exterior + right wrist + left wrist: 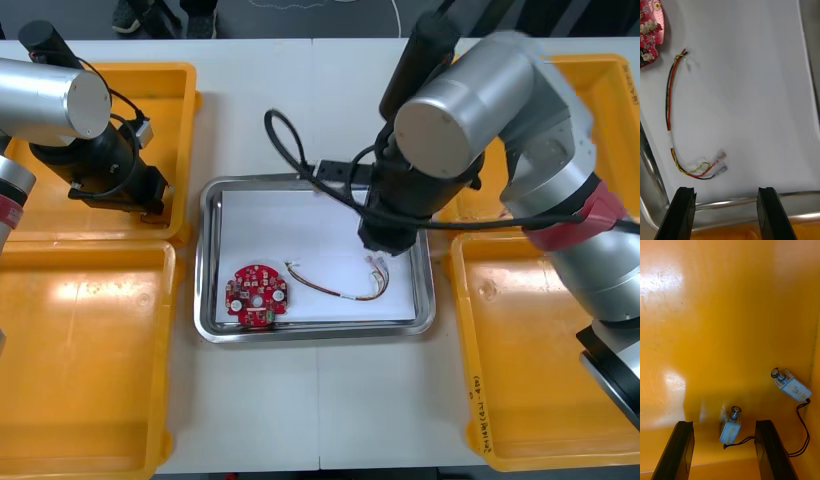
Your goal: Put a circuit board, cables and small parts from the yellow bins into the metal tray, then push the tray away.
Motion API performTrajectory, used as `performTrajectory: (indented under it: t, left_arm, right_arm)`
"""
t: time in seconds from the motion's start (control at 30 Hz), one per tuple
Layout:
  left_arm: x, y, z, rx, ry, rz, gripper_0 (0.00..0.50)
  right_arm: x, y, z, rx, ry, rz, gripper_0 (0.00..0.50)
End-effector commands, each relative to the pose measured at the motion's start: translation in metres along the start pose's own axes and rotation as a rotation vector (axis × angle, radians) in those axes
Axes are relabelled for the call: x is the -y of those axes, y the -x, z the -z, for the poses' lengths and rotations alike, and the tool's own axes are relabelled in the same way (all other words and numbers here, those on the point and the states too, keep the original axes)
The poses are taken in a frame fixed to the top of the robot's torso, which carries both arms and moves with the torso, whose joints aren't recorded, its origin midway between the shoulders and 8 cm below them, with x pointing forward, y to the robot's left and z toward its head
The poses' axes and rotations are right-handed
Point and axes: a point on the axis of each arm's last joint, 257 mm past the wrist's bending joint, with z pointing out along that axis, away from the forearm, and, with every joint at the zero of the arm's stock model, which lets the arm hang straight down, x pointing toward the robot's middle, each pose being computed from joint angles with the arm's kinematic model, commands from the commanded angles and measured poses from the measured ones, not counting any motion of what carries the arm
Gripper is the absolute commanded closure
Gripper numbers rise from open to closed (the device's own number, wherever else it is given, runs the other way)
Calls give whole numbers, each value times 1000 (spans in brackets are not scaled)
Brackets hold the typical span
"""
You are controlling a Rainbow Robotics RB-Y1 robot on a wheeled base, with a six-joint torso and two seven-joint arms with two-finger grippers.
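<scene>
From here my worry is the left gripper (724, 423). It hangs open inside the far yellow bin (188, 120), at ten o'clock from the metal tray (210, 300), with one small metal part (730, 426) lying between its fingers but nearer one of them. That part is a smooth, pale boxy block with a round-headed pin at one end and a thin black lead trailing from the other. I judge that a pinch landing off-centre on such slick faces could squirt it sideways across the glossy, hard bin floor, or grab the pin alone and let the block swing. A second small metal part (791, 384) lies beyond one finger near the bin wall, its lead curling along that wall, and a careless descent could nudge it or catch the wire. The right gripper (727, 189) is also open and holds nothing, hovering at three o'clock over the tray. Just past its tips lies the red and yellow cable (670, 123), limp and thin, with loose pale connector ends, so a low sweep might snag and drag it. The circuit board (257, 295), round, red and studded with small white components, sits flat at seven o'clock on the tray's white lining. The tray's rim is shiny and gently raised.
</scene>
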Motion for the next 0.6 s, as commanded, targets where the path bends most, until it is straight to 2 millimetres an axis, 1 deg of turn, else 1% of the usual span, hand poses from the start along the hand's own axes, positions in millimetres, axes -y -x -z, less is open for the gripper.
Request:
performTrajectory:
  t: [0.03, 0.17, 0.27, 0.43, 0.5, 0.57, 0.6]
  left_arm:
    - [11, 9, -1, 28, -1, -49, 31]
    - [11, 5, -6, 24, 1, -52, 34]
    - [9, 1, -9, 18, 4, -53, 37]
    - [7, -5, -18, 17, 5, -54, 40]
    - [6, -7, -20, 14, 7, -54, 41]
    - [7, -9, -23, 16, 5, -56, 42]
    - [8, -9, -24, 16, 3, -56, 43]
  right_arm:
    - [46, -1, 48, 21, -97, -123, 21]
    - [60, -11, 65, 31, -111, -213, 22]
    - [71, -23, 77, 38, -122, -290, 21]
    - [94, -53, 100, 9, -177, -424, 21]
    - [104, -62, 108, 6, -203, -443, 21]
    - [114, -75, 117, -3, -233, -471, 20]
    - [116, -79, 118, -7, -238, -476, 21]
